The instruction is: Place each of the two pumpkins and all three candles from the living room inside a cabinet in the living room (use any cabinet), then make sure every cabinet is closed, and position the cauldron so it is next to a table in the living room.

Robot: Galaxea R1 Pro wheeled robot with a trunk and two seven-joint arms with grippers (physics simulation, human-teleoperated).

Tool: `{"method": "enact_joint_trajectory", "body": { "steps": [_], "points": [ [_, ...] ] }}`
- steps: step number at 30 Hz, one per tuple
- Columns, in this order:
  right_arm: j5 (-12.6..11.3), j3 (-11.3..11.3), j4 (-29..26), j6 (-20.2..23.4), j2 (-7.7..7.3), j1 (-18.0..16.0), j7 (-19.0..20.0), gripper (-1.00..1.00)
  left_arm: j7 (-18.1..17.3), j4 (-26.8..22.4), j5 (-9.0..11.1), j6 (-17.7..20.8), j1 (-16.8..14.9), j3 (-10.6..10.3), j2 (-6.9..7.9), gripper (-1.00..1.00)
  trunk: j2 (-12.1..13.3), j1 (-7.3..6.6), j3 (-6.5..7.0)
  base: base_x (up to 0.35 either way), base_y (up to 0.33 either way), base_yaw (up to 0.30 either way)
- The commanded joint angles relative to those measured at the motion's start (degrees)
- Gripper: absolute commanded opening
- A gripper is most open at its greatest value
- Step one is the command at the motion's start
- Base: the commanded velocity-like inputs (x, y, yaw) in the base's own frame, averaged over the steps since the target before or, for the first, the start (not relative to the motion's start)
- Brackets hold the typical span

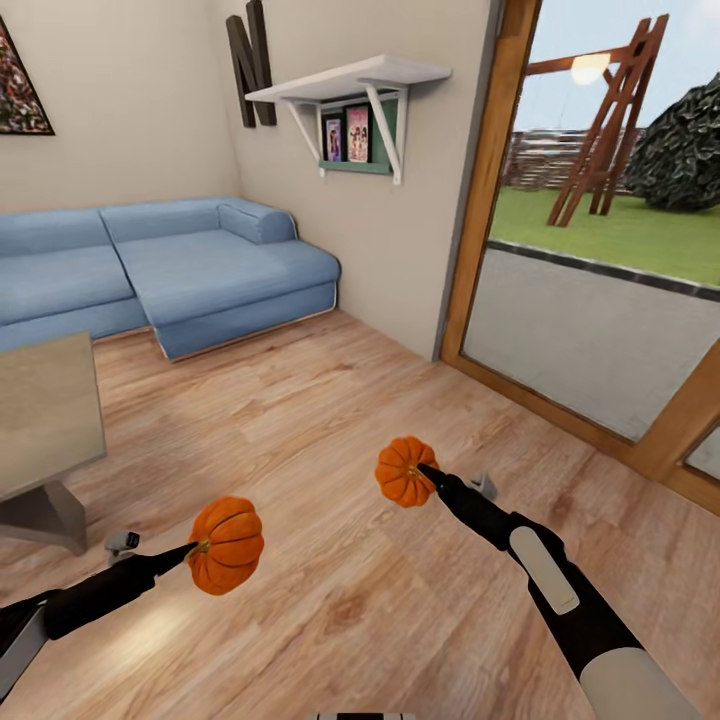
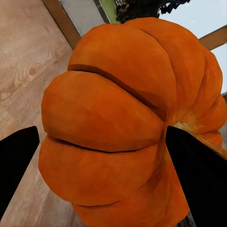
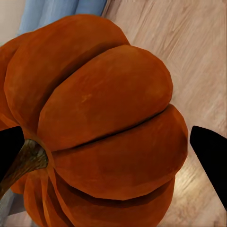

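Each tool is clenched on a small ribbed orange pumpkin: the left tool (image 1: 195,548) carries the left pumpkin (image 1: 226,545), the right tool (image 1: 428,474) the right pumpkin (image 1: 404,471), both above the wooden floor (image 1: 330,590). I'd keep both grips firm and level while driving toward the cabinet.

Black arms w/ pale grey panels; slim black tool (image 1: 425,472) tips
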Motion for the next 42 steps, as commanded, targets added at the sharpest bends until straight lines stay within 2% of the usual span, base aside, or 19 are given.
{"method": "enact_joint_trajectory", "body": {
  "steps": [1, 6, 20, 42],
  "points": [
    [-0.18, 0.08, -0.02, 0.13, -0.05, -0.02, -0.07, -1.0, -0.08, 0.02, 0.09, 0.54, -0.02, -0.02, 0.01, -1.0, 0.0, -0.03, 0.19, 0.0, 0.0, 0.026],
    [-0.15, 0.07, -0.01, 0.13, 0.01, 0.01, -0.08, -1.0, -0.08, 0.04, 0.09, 0.54, -0.02, -0.02, 0.01, -1.0, 0.07, -0.16, 1.33, 0.0, 0.0, 0.037],
    [-0.24, 0.07, 0.04, 0.13, 0.03, -0.02, -0.11, -1.0, -0.09, -0.22, 0.1, 0.45, -0.02, 0.19, -0.07, -1.0, 0.07, -0.16, 1.9, -0.011, 0.0, 0.247],
    [-0.23, 0.16, 0.03, 0.13, 0.03, 0.01, -0.17, -1.0, -0.08, -0.14, 0.16, 0.45, -0.02, 0.24, -0.08, -1.0, 0.07, -0.16, 2.86, -0.318, 0.012, 0.266]
  ]
}}
